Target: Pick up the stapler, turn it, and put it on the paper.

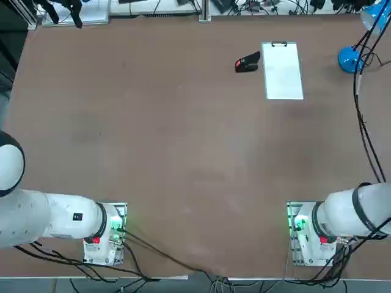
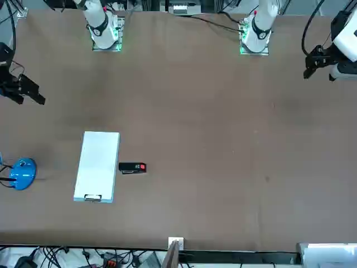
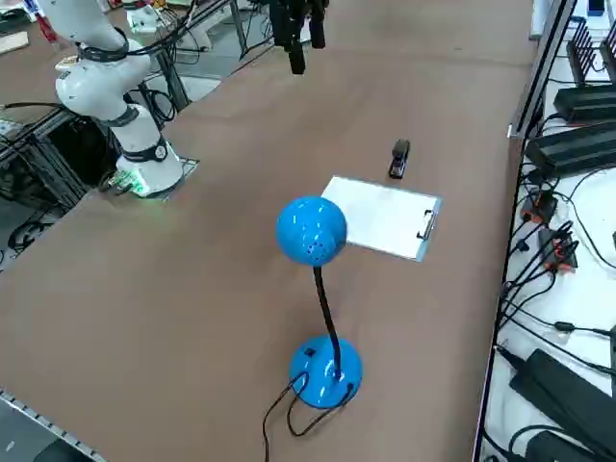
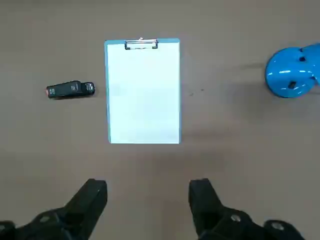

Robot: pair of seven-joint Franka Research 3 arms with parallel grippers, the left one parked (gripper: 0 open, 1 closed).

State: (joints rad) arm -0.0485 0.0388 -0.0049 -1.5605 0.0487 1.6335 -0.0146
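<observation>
Right hand (image 4: 148, 184) is up over the counter (image 1: 153, 152), on the robot side of the clipboard (image 4: 107, 85), fingers spread wide with nothing between them. Stapler (image 4: 70, 89) sits just beside the clipboard's left long edge, toward the clip (image 4: 141, 44) end; white paper (image 4: 145, 95) is on the board. From the hand, the stapler is ahead and to the left, so the move is out past the near end of the clipboard and left, then down. Right is the nearer arm for it, I'd say. Stapler's long axis runs roughly across the clipboard's, slightly skewed; red end (image 1: 238, 63) points left, away from the board. Fingers look spaced roughly along that axis, so the wrist probably needs about a quarter turn to pinch across the narrow body. Risk: a finger could clip the board edge on the way down. Pick not done, turn and place still to do.
</observation>
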